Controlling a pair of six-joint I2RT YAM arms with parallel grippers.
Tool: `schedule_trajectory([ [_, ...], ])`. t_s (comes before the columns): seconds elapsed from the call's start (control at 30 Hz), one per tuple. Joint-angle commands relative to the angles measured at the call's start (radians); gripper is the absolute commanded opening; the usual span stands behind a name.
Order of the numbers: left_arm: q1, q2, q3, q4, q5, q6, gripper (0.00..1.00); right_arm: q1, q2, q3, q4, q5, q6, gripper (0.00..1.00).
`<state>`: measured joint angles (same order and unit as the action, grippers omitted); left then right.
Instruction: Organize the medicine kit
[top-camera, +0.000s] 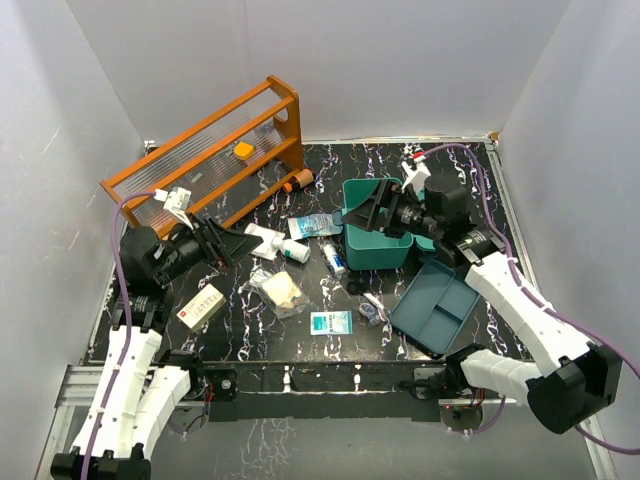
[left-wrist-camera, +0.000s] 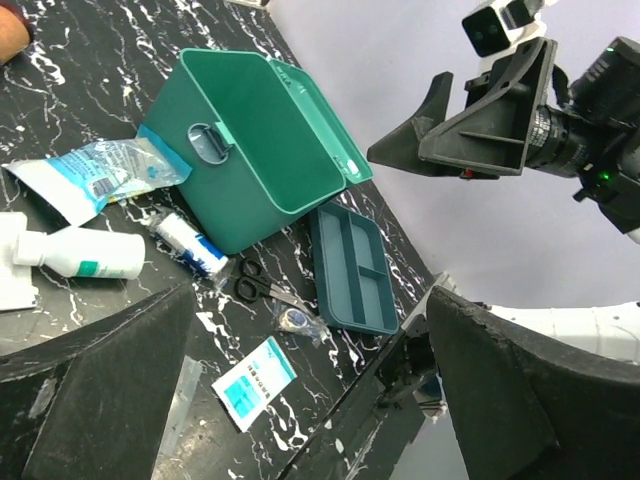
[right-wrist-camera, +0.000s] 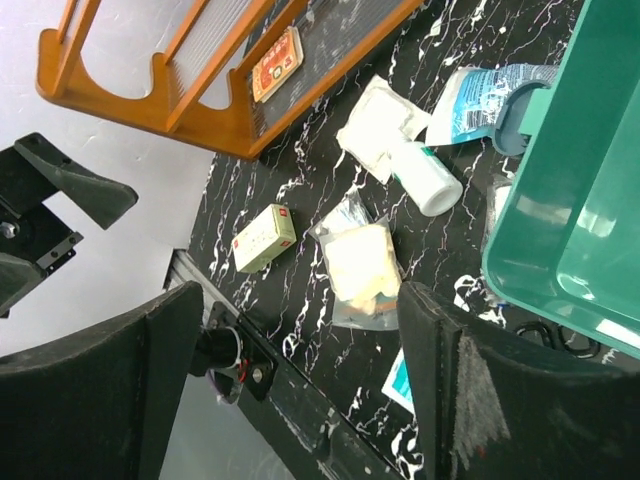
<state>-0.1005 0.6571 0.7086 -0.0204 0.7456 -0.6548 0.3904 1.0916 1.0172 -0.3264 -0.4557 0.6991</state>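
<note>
Left gripper (top-camera: 222, 241) and right gripper (top-camera: 385, 207) gape wide, empty. Kit (left-wrist-camera: 250, 150), smooth teal plastic, round-cornered, lid open, lies ahead of left jaws; crinkly clear pouch (right-wrist-camera: 358, 265) ahead of right jaws.

A black, white-veined table (top-camera: 250, 335) carries everything. Just ahead of the left gripper (top-camera: 228, 244) lie a white bottle (top-camera: 285, 247) and a blue packet (top-camera: 312, 226). An orange rack (top-camera: 215, 150) rests on its far side. A small carton (top-camera: 200, 306), a bagged pad (top-camera: 280, 290) and a blue-white sachet (top-camera: 331, 322) lie on its near side. Under the right gripper (top-camera: 385, 205) sits the open green box (top-camera: 375, 248), with a blue-grey tray (top-camera: 435, 308) on that gripper's near side. A bandage roll (top-camera: 333, 260), scissors (left-wrist-camera: 262, 288) and a tape roll (top-camera: 372, 312) lie between the grippers, closer to the right one.
</note>
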Motion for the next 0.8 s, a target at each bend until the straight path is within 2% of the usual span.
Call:
schedule_trajectory([
  [0.0, -0.004, 0.017, -0.021, 0.061, -0.06, 0.011, 0.99, 0.12, 0.017, 0.005, 0.134, 0.221, 0.031, 0.74],
  [0.1, -0.004, 0.023, -0.068, 0.096, -0.1, 0.005, 0.99, 0.224, 0.069, 0.003, 0.186, 0.358, 0.046, 0.75],
  [0.3, -0.004, 0.0, -0.141, 0.12, -0.131, 0.002, 0.99, 0.359, 0.232, 0.102, 0.085, 0.542, 0.027, 0.75],
  [0.43, -0.005, -0.02, -0.153, 0.063, -0.182, 0.049, 0.99, 0.381, 0.295, 0.121, 0.042, 0.654, 0.036, 0.75],
  [0.77, -0.004, 0.013, -0.152, 0.056, -0.189, 0.086, 0.99, 0.393, 0.415, 0.177, -0.033, 0.756, 0.031, 0.73],
])
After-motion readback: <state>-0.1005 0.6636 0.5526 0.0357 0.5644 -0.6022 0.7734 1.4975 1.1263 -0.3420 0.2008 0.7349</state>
